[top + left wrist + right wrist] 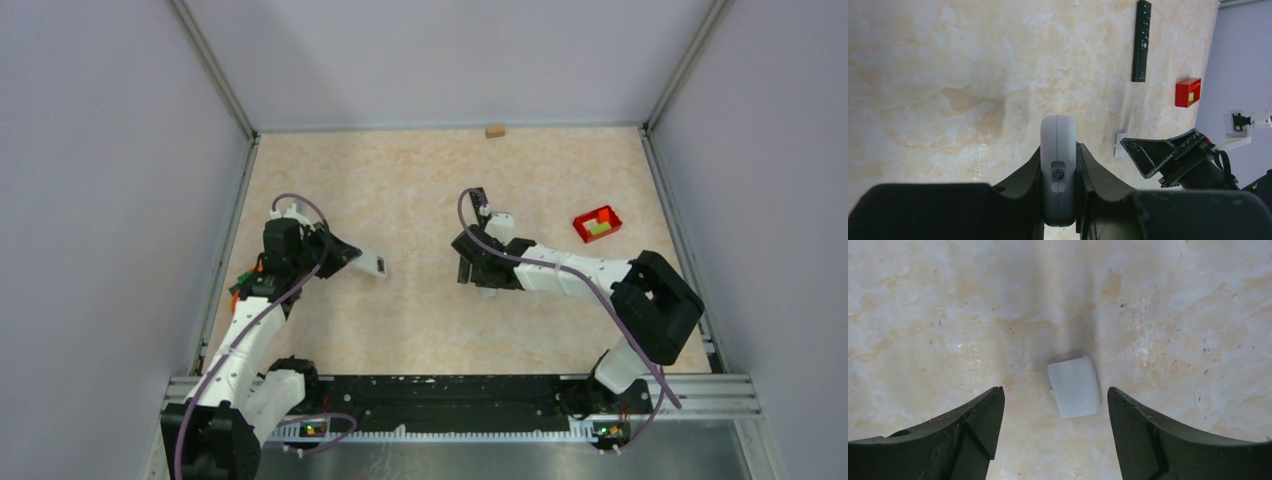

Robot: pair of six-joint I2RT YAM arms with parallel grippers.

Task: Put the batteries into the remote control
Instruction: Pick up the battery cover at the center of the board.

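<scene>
Remote control (374, 265): centre-left, in left gripper (352, 258).
Small piece (1073, 386): on desk (948, 315), between right gripper (1054, 392) fingers.
Tray (597, 223): right, on desk.

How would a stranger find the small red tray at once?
On the marbled table, look at its right side, just beyond the right arm. The red tray lies there alone; it is the only red thing on the table, holding yellow-green blocks.

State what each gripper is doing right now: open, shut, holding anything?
Left gripper: shut on the white remote.
Right gripper: open, empty, over a small white piece.
</scene>
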